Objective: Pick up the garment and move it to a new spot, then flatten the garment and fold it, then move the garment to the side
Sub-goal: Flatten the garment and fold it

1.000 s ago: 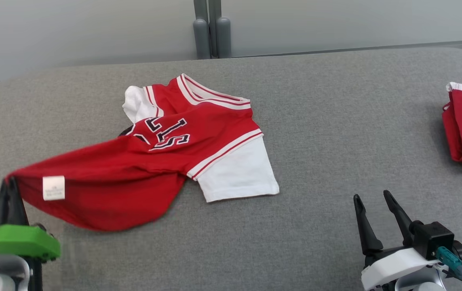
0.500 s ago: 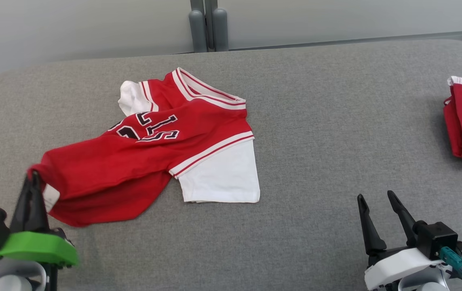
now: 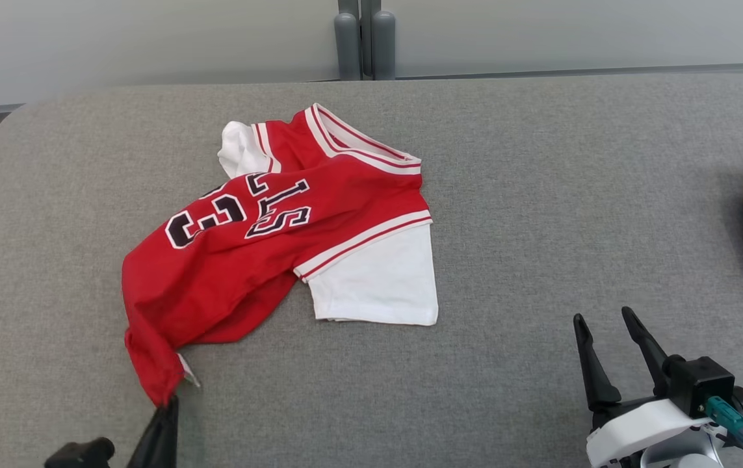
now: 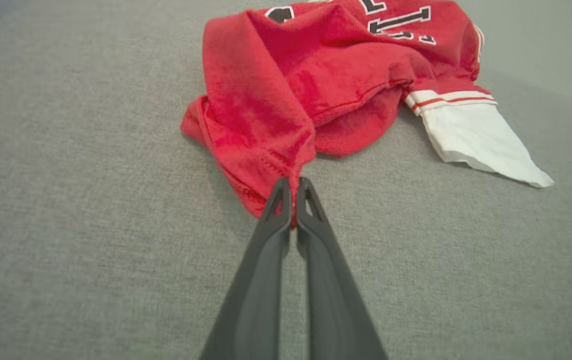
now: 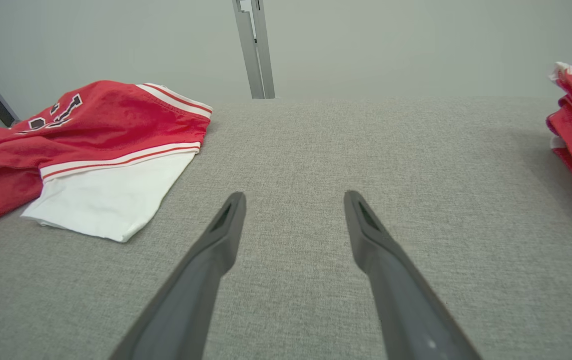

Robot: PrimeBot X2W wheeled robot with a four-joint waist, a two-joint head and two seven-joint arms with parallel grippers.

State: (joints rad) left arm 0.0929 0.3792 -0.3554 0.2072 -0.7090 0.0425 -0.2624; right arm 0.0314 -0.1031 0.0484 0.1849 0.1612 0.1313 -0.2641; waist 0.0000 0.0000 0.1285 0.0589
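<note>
The left end effector [image 4: 293,184] pinches the red jersey [image 3: 267,247] by its hem, relocating it, I'd say. The right end effector [image 3: 600,316] is spread. Next: release, then flatten.

What I can read
Black "LS" and a "3" stand on the red garment [image 3: 234,273]; its hem tag [image 3: 188,372] is too small.

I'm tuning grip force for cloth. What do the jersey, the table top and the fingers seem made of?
Jersey: soft matte knit, perhaps cotton or polyester; it drapes and bunches, with a stitched hem.
Table top: grey woven fabric cover, matte; a fine weave shows close up.
Fingers: dark, smooth, probably hard plastic; a faint sheen and moulded cut-outs at the tips.
</note>
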